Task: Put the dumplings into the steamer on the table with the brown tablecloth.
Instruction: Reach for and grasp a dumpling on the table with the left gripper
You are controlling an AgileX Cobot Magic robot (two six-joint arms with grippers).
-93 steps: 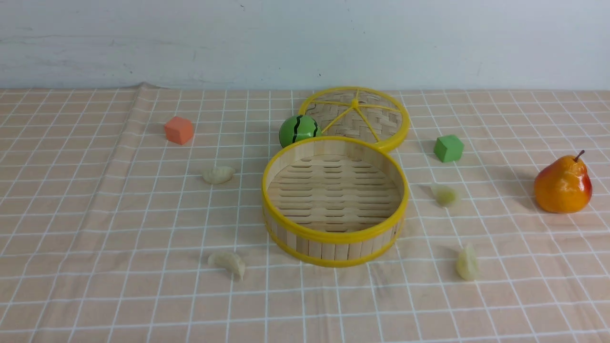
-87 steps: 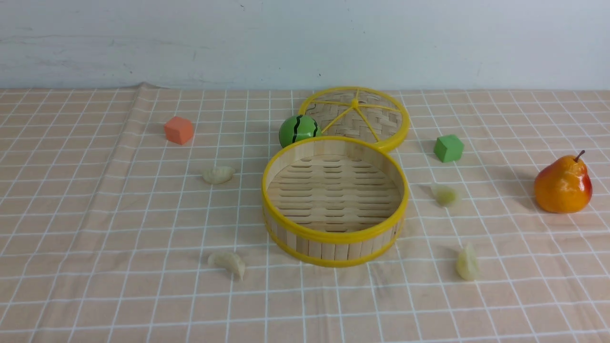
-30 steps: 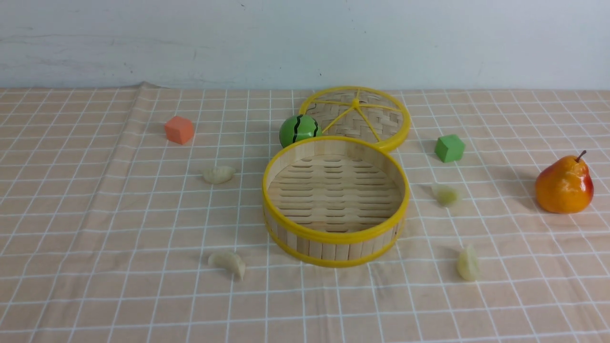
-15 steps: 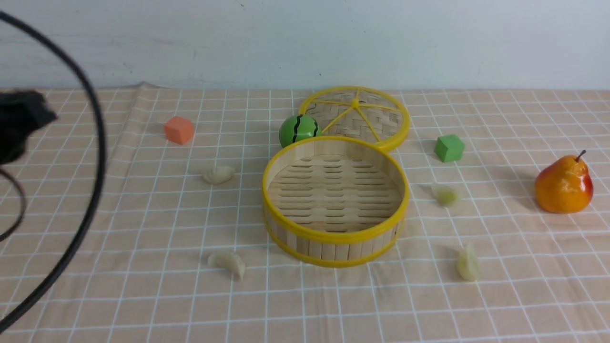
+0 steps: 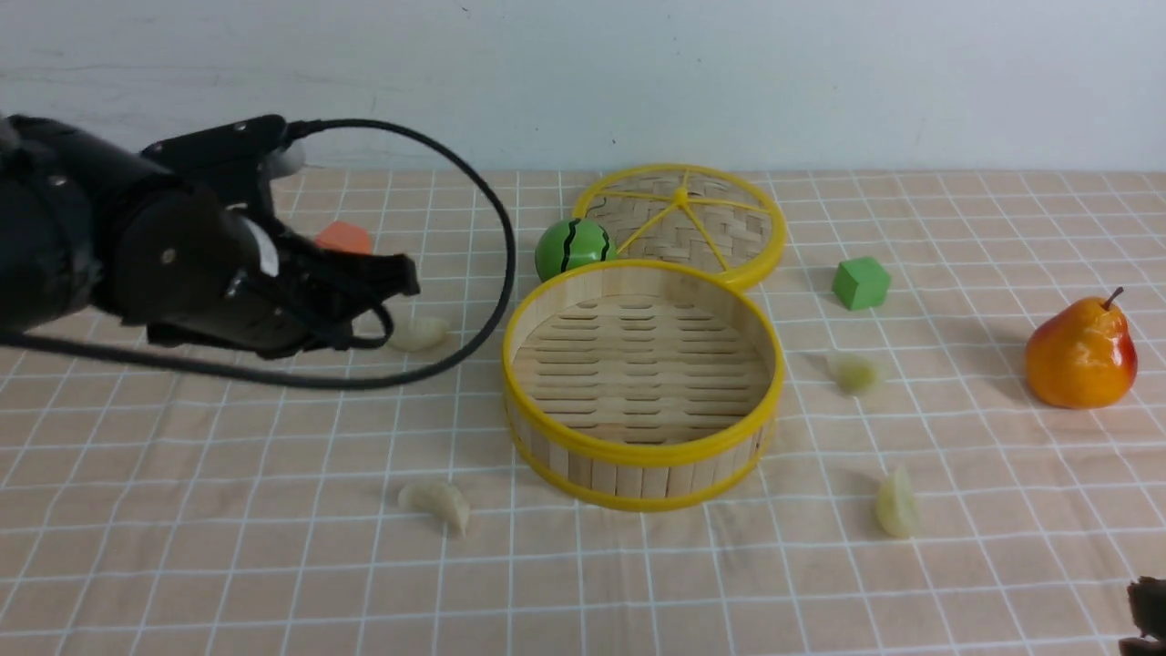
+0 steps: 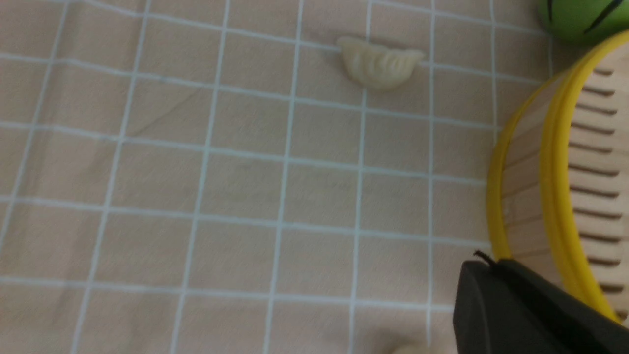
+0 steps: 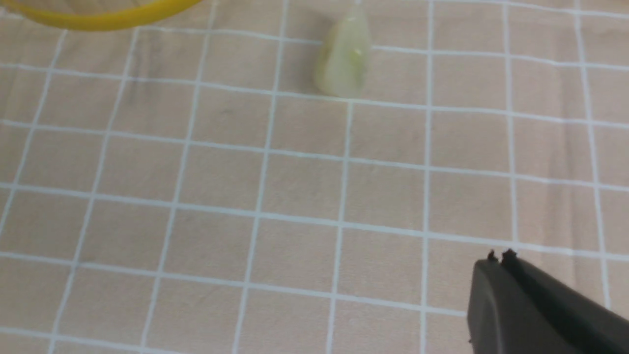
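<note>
Count, dumplings: four, all lying on the brown tablecloth (image 5: 182, 510), two on each side of the steamer (image 5: 642, 454). They are the far-left dumpling (image 5: 417, 333), near-left dumpling (image 5: 437, 504), far-right dumpling (image 5: 854, 374) and near-right dumpling (image 5: 895, 504).
Count, other: one orange cube (image 5: 344, 237), one striped green ball (image 5: 572, 248), one lid (image 5: 681, 223), one green cube (image 5: 858, 283), one pear (image 5: 1079, 353).
Left gripper (image 5: 407, 276): raised over the left of the cloth, tips pointing at the steamer. Jaws pressed together, nothing between them. It hides part of the orange cube. The wrist view shows the far-left dumpling ahead and apart.
Cable: black cable (image 5: 499, 273) arcs from the left arm to near the steamer's left wall.
Right gripper (image 5: 1150, 620): a sliver at the near right corner. In the wrist view its fingers (image 7: 501, 300) are closed tight and empty over bare cloth, with the near-right dumpling well ahead.
Edges: pale grey wall (image 5: 583, 82) closes the far side. The cloth runs out of view left, right and near. The pear sits close to the right limit.
Open room: the whole near strip is bare, and bare gaps lie between the steamer and every dumpling.
Steamer: centre, upright, top open, slatted floor bare, with no dumpling in it.
Behind steamer: the lid lies flat at its far rim; whether they touch I cannot tell. The ball is just beside the lid's left edge.
</note>
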